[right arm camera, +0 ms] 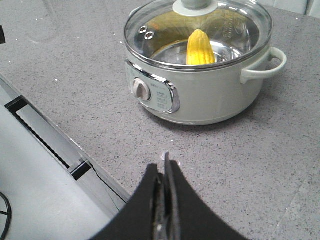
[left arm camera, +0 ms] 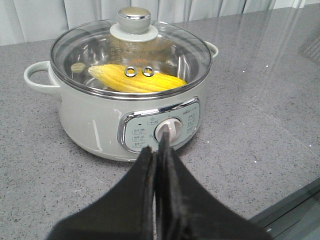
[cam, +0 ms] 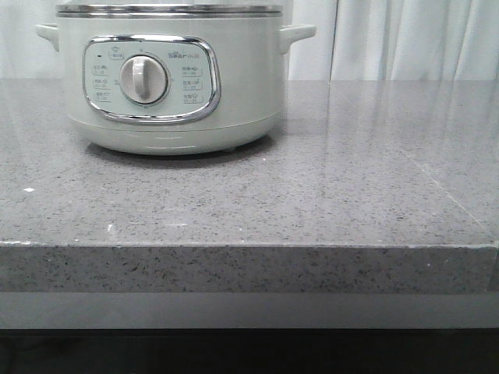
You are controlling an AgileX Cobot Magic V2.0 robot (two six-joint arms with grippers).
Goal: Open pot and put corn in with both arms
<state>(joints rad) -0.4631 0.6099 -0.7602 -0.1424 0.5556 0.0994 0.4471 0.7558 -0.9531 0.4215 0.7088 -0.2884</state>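
Note:
The pale mint-green pot (cam: 168,78) stands at the back left of the grey counter, its dial facing me. Its glass lid (left arm camera: 131,55) with a silver knob (left arm camera: 133,19) is on. The yellow corn (left arm camera: 135,79) lies inside, under the lid; it also shows in the right wrist view (right arm camera: 199,47). My left gripper (left arm camera: 156,150) is shut and empty, held above the counter in front of the pot's control panel. My right gripper (right arm camera: 163,165) is shut and empty, near the counter's front edge, apart from the pot (right arm camera: 200,90). Neither gripper shows in the front view.
The grey speckled counter (cam: 351,179) runs to the right of the pot, with its front edge (cam: 249,248) close to me. White curtains (cam: 413,39) hang behind. A grey frame with a black cable (right arm camera: 75,167) lies below the counter edge.

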